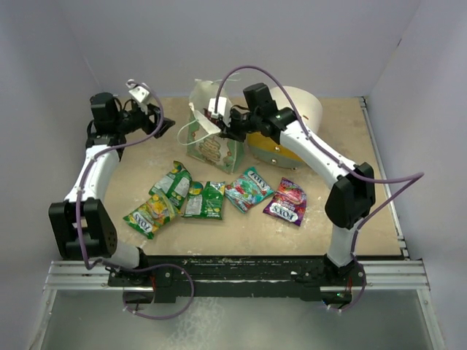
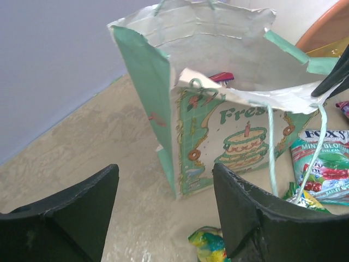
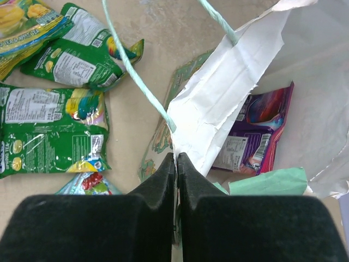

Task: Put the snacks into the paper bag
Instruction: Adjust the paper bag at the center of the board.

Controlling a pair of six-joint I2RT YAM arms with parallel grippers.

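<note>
The right gripper (image 3: 176, 159) is pinched shut on the paper rim of the bag (image 3: 229, 93), which stands open with a purple packet (image 3: 259, 134) lying inside. At the bag's ten o'clock, seen from above, the left gripper (image 2: 165, 177) hangs open and empty. What look like five snacks (image 1: 208, 200), some overlapping, lie loose on the table (image 1: 343, 131) at the bag's six o'clock.

White arms (image 1: 93, 171), black joints (image 1: 350, 195), cables (image 1: 387, 180) seemingly purple.
</note>
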